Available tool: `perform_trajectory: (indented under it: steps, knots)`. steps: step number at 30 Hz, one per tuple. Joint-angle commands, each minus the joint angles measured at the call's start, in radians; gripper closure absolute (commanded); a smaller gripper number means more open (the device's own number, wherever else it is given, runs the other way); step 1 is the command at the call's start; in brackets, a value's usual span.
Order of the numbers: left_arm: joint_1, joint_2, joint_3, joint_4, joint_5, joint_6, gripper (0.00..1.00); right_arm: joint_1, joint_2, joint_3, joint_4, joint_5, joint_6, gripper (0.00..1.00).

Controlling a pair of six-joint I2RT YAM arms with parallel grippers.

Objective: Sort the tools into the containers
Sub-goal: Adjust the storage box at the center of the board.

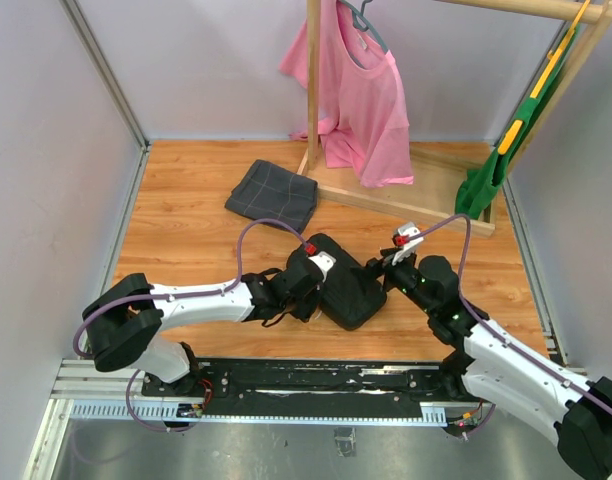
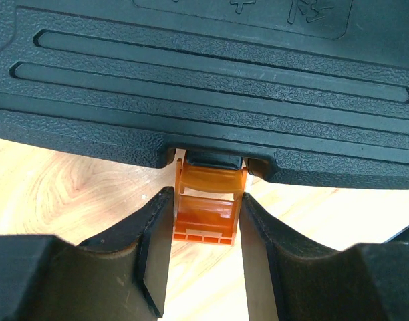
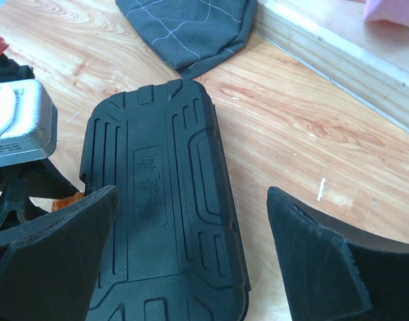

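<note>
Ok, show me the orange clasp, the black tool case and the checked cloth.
orange clasp [image 2: 208, 200]: left wrist view, its front face.
black tool case [image 3: 164, 200]: right wrist view, ribbed top shell.
dark grey checked cloth [image 1: 271, 192]: top external view, its middle.

Reaches toward 3 o'clock with left arm [image 1: 196, 300], left pincer [image 2: 206, 195] closed on orange clasp [image 2: 208, 217]; stretches right arm [image 1: 496, 350] toward 10 o'clock, right pincer [image 3: 191, 194] spread wide.

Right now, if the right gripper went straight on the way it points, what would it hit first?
Most likely the black tool case: its ribbed shell lies right ahead, between the open fingers of the right gripper. The grey checked cloth is farther off; exact depth is unclear.
</note>
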Motion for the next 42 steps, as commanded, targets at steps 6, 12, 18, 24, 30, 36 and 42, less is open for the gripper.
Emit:
perform_trajectory:
  steps: [6, 12, 18, 24, 30, 36, 42]
  knots:
    - [-0.010, 0.004, 0.059, -0.010, 0.043, -0.014, 0.62, 0.089, 0.003, -0.154, 0.346, -0.218, -0.312, 0.08]
    - [-0.010, 0.020, 0.077, -0.025, 0.049, -0.012, 0.62, 0.252, 0.004, -0.186, 0.326, -0.232, -0.585, 0.07]
    - [-0.010, 0.025, 0.083, -0.027, 0.050, -0.010, 0.62, 0.393, 0.093, -0.194, 0.345, -0.175, -0.753, 0.06]
    - [-0.009, 0.026, 0.097, -0.042, 0.048, -0.011, 0.62, 0.484, 0.275, -0.194, 0.502, -0.042, -0.879, 0.06]
    - [-0.009, 0.025, 0.099, -0.047, 0.048, -0.012, 0.62, 0.526, 0.490, -0.210, 0.758, 0.044, -0.943, 0.06]
    - [-0.009, 0.028, 0.104, -0.049, 0.051, -0.014, 0.62, 0.585, 0.757, -0.203, 1.064, 0.171, -1.018, 0.06]
    - [-0.009, 0.025, 0.105, -0.053, 0.051, -0.013, 0.62, 0.644, 1.005, -0.133, 1.268, 0.285, -1.138, 0.04]
